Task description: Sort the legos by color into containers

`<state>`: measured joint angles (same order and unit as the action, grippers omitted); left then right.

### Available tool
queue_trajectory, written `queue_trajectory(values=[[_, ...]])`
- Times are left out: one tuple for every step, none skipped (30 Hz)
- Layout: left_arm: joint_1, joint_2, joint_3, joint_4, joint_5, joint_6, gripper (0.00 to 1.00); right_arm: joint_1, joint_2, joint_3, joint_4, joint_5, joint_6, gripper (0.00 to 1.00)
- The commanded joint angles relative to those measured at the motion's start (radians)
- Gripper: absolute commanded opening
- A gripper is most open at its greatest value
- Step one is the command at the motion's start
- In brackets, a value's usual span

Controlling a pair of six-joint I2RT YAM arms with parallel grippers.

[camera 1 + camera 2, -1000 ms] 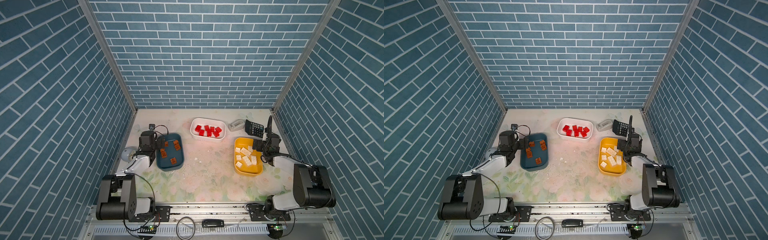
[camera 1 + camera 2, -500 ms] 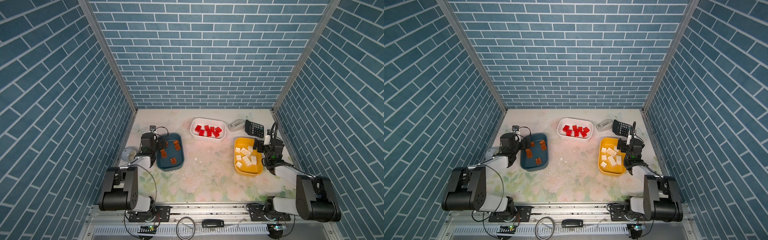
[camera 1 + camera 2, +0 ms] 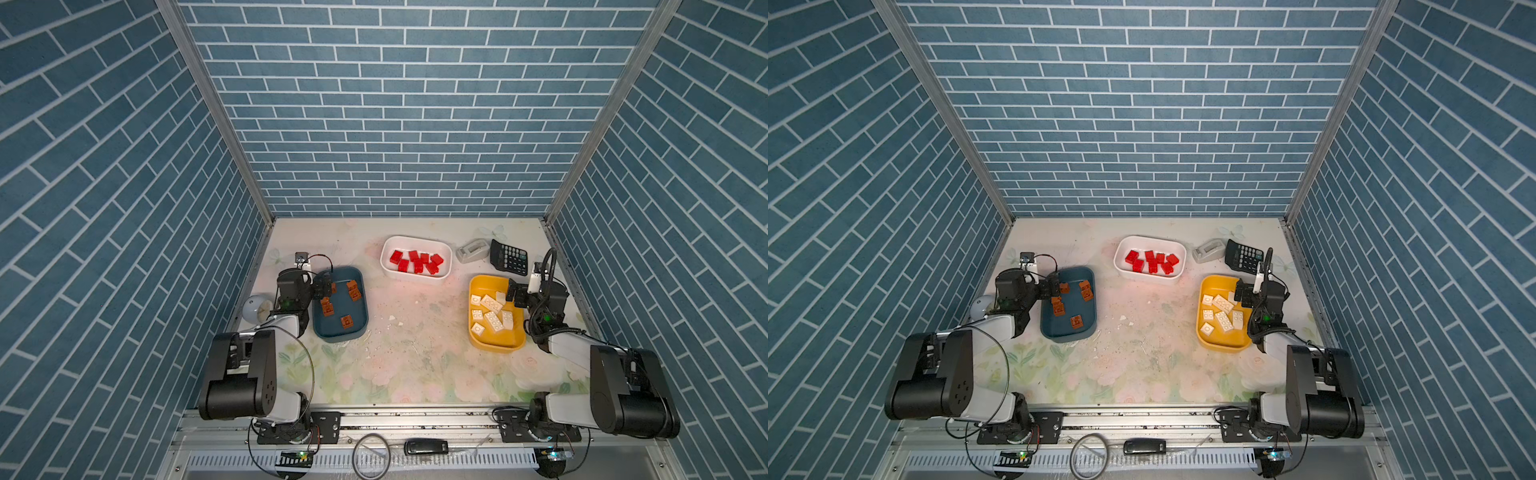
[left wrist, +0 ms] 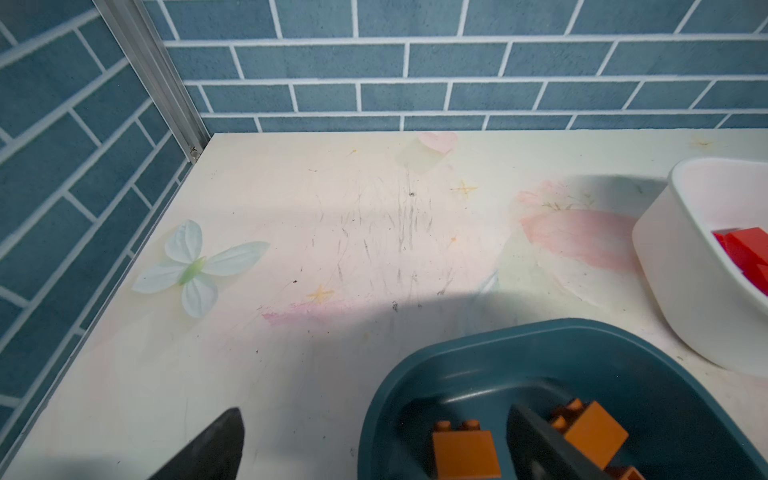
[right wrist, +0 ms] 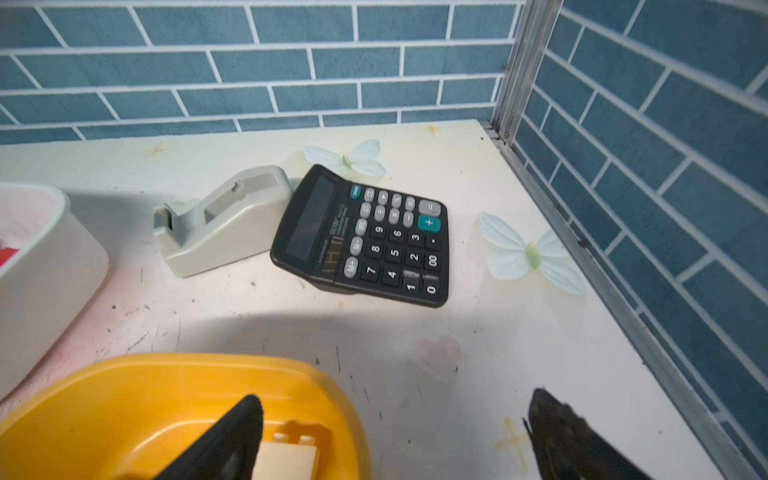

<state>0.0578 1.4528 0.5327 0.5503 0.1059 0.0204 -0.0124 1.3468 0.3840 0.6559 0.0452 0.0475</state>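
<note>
Sorting looks finished: red bricks [image 3: 417,262] fill white tub [image 3: 415,238], brown bricks [image 3: 347,321] teal tub [image 3: 353,309], cream bricks [image 3: 492,321] yellow tub [image 3: 496,345]; left gripper [image 3: 323,287] and right gripper [image 3: 515,296] gape wide, empty.

Three walls [image 3: 399,124] carry blue brick-pattern covering with white joints, met by aluminium corner posts [image 3: 216,112]. The tabletop [image 3: 415,357] is pale floral print, scuffed and speckled at mid-surface. Lighting is even, shadows soft.
</note>
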Motion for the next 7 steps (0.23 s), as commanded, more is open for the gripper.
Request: queue_trajectory(values=[[0.01,0.007,-0.014,0.03,0.026,-0.008,0.99,-0.004,0.005,-0.005,0.049,-0.007,0.003,0.99],[0.01,0.007,-0.011,0.028,0.028,-0.008,1.0,-0.004,0.005,-0.005,0.054,-0.007,0.002,0.99],[0.01,0.007,-0.012,0.028,0.028,-0.008,1.0,-0.004,0.008,-0.003,0.054,-0.007,0.0,0.99],[0.01,0.006,-0.016,0.034,0.031,-0.008,1.0,-0.004,0.013,0.0,0.054,-0.005,-0.001,0.99],[0.011,0.004,-0.017,0.037,0.033,-0.008,1.0,-0.004,0.016,0.002,0.053,-0.005,-0.003,0.99],[0.011,0.003,-0.021,0.04,0.033,-0.009,1.0,-0.004,0.015,0.001,0.054,-0.005,-0.006,0.99],[0.011,0.003,-0.023,0.043,0.034,-0.01,1.0,-0.004,0.013,-0.002,0.059,-0.003,-0.005,0.99]])
